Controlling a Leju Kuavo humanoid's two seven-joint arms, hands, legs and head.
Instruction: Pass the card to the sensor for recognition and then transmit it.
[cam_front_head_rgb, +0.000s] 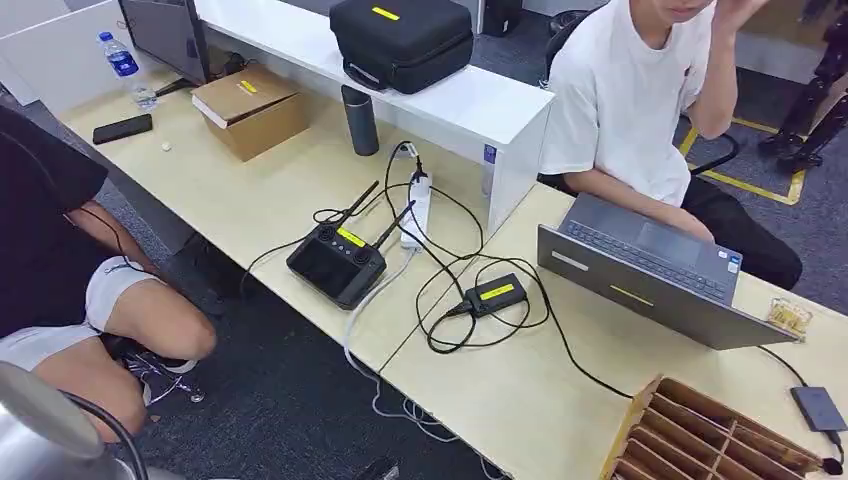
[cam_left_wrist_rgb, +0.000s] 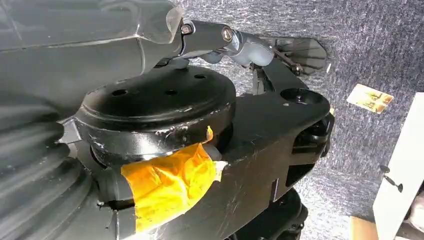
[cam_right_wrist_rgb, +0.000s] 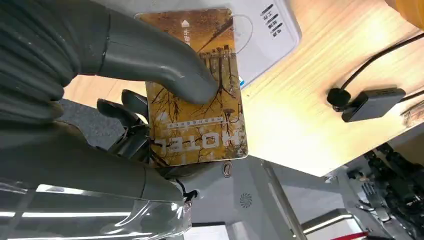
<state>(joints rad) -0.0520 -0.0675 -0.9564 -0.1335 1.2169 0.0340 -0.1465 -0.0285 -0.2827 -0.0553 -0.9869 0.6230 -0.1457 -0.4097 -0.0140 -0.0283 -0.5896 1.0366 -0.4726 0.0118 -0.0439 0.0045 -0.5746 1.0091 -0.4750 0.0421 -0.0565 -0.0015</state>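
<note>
Pinching the hotel card (cam_right_wrist_rgb: 197, 90) flat between thumb and fingers of the right hand (cam_right_wrist_rgb: 125, 100), just above the white sensor (cam_right_wrist_rgb: 270, 35) on the surface (cam_right_wrist_rgb: 300, 115); best lowered level over that sensor; left hand's state untellable.

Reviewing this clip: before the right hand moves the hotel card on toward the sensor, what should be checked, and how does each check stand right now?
1. Card held: ok. The right hand pinches the hotel card, thumb on its face, dark fingers behind.
2. Card whole and readable: ok; the printed face shows unbent.
3. Sensor located: cannot tell. A white device lies on the table beside the card, but nothing marks it as the reader.
4. Path free of cables: ok. A black adapter with its cord lies on the table off to the side.
5. Left hand clear: cannot tell; its fingers are hidden.
6. People clear: cannot tell. A person in white sits at the laptop.
</note>
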